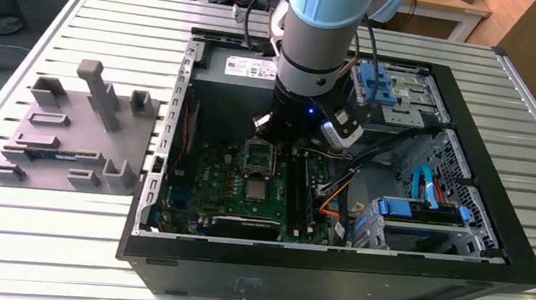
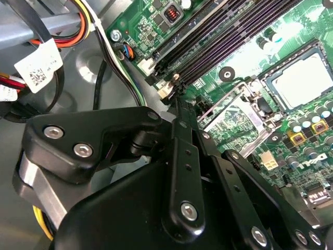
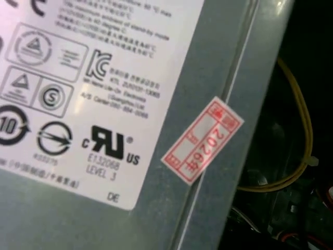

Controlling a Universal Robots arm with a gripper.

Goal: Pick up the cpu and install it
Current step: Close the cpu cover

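Pincer [image 2: 176,99] pressed together, nothing seen between tips; hung low over board [image 1: 236,183] beside raised socket frame [image 1: 259,154]. Cpu [image 1: 258,188] lay flat in socket, just apart from pincer, at 6 o'clock from it in exterior view. Square, no long axis. Judged seated.

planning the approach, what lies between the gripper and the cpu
The metal socket frame lies between the gripper and the cpu, seen in the exterior view and second wrist view.
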